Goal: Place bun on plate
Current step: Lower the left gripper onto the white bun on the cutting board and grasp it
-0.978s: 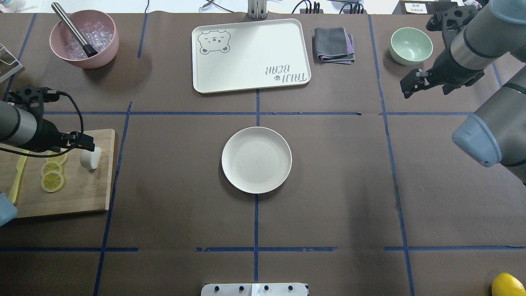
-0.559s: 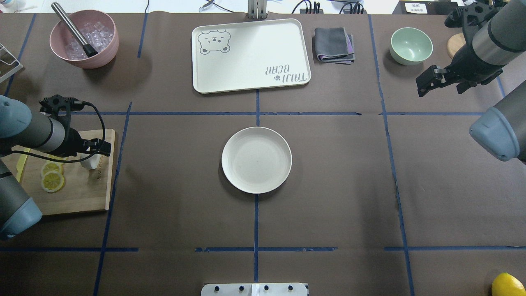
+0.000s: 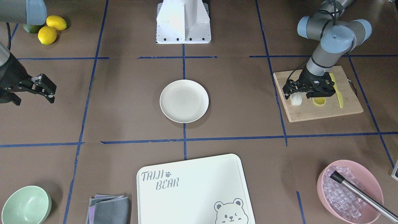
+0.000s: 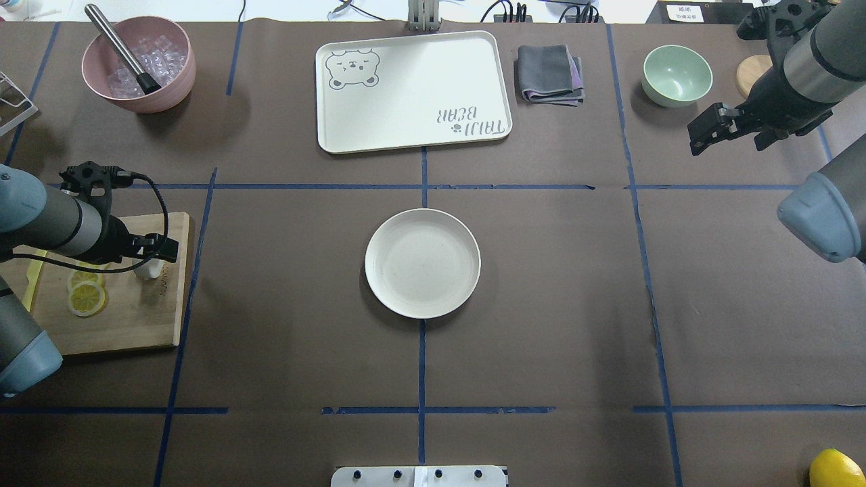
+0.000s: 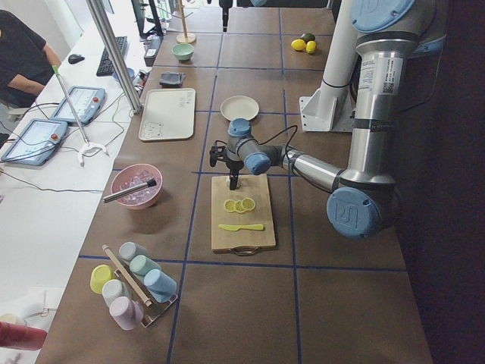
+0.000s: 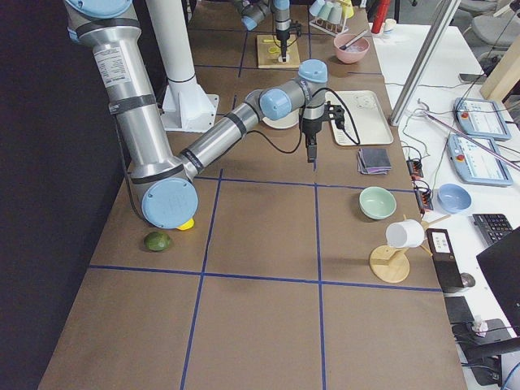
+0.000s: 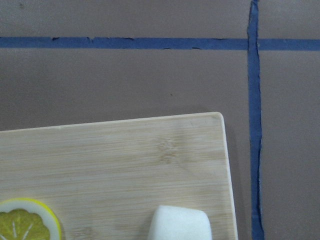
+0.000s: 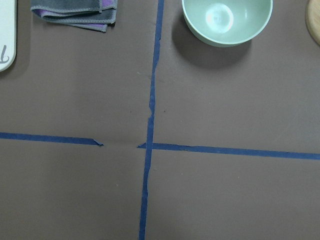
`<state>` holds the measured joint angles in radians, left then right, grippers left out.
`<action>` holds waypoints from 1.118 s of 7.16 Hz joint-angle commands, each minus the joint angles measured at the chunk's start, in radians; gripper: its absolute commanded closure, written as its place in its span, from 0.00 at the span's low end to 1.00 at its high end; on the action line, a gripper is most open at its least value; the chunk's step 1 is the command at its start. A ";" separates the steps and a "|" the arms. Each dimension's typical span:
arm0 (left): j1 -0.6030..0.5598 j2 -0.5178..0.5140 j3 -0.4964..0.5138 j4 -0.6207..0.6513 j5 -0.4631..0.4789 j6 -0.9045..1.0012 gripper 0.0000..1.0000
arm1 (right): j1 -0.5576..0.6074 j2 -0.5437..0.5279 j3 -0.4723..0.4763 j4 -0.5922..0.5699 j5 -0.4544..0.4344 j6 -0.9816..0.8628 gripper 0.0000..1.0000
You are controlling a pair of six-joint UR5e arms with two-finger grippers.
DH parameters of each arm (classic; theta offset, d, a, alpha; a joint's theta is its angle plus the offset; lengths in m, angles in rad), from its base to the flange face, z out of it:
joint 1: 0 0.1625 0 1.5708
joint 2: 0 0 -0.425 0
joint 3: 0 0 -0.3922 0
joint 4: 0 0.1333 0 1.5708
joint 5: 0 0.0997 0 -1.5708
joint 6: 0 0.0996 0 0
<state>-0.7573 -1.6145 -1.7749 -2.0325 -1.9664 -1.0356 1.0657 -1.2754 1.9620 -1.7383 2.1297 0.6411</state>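
Note:
The bun (image 4: pixel 147 270), a small white lump, sits towards the far-right corner of the wooden cutting board (image 4: pixel 135 325); it also shows at the bottom edge of the left wrist view (image 7: pixel 179 224). My left gripper (image 4: pixel 162 249) hangs right over the bun (image 3: pixel 296 99), fingers down and open; I cannot tell whether they touch it. The cream-white plate (image 4: pixel 423 263) lies bare at the table's centre, well to the right of the board. My right gripper (image 4: pixel 700 135) hovers open and holds nothing at the far right, near the pale green bowl (image 4: pixel 676 74).
Lemon slices (image 4: pixel 86 297) and a yellow knife (image 3: pixel 339 93) share the board. Along the far edge stand a pink bowl (image 4: pixel 139 64) with ice and a metal tool, a white bear tray (image 4: pixel 413 91) and a folded grey cloth (image 4: pixel 550 73). A lemon (image 4: pixel 835 469) lies near right.
My left gripper has come down over the bun. The right gripper has drawn back to the right.

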 commanded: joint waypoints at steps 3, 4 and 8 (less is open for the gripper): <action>0.007 0.013 -0.002 0.001 -0.002 -0.003 0.09 | 0.000 -0.002 0.006 -0.003 -0.002 0.002 0.00; 0.007 0.005 0.008 0.001 -0.002 -0.003 0.12 | 0.005 -0.004 0.006 -0.004 -0.002 0.002 0.00; 0.012 0.002 0.008 0.001 -0.002 -0.003 0.34 | 0.017 -0.002 0.006 -0.007 -0.002 0.000 0.00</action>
<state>-0.7462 -1.6117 -1.7648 -2.0310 -1.9681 -1.0385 1.0804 -1.2779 1.9681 -1.7454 2.1283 0.6413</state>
